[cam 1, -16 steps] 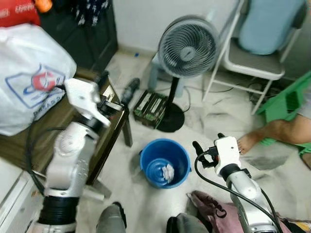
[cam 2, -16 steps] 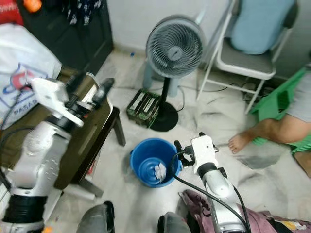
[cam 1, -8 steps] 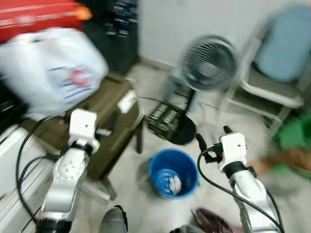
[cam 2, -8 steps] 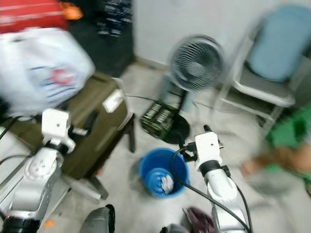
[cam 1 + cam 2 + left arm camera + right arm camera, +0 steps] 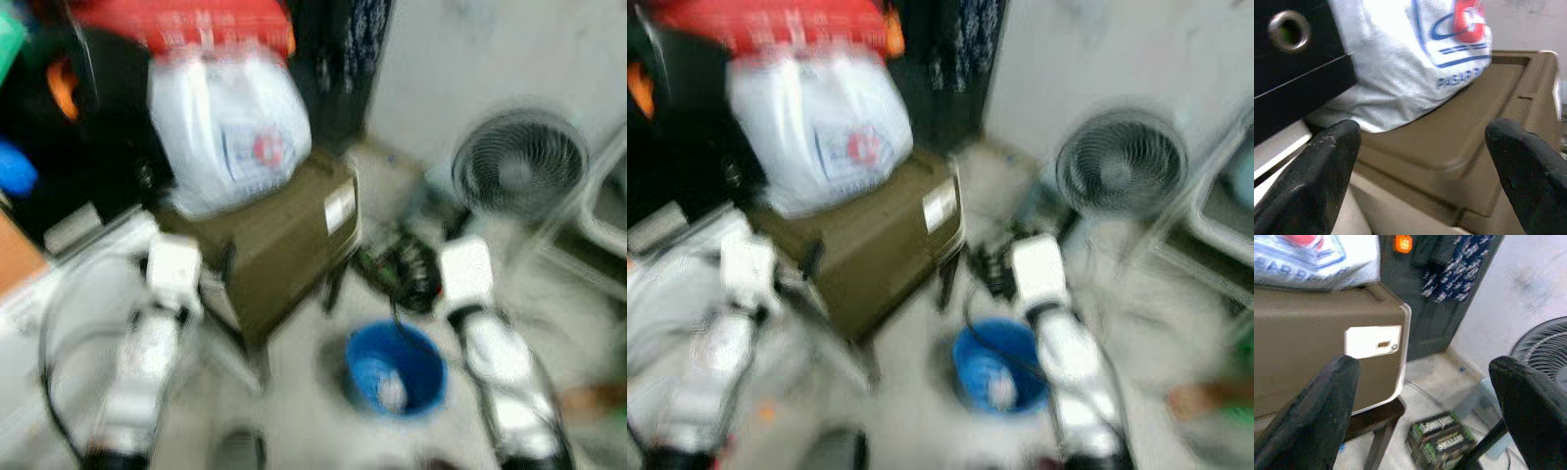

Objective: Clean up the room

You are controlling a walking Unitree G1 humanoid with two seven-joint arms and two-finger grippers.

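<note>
Both my grippers held out empty over a blurred floor, one blue bucket between them.

Nearest, my left gripper point(image 5: 1415, 176) has its two black fingers point(image 5: 1312, 181) spread wide with nothing between them, facing the one olive-brown box point(image 5: 1459, 147); my right gripper point(image 5: 1425, 411) is likewise spread and empty, aimed past the box's corner with its single white label point(image 5: 1373, 341). On the floor between my arms stands one blue bucket point(image 5: 395, 371) with one white crumpled scrap point(image 5: 391, 392) lying inside. Past it, one dark green pack point(image 5: 1442, 438) lies on the floor by the box's leg. One white plastic bag point(image 5: 227, 132) with a red and blue print rests on top of the box, touching it. Farthest, one standing fan point(image 5: 519, 168) is against the wall.
</note>
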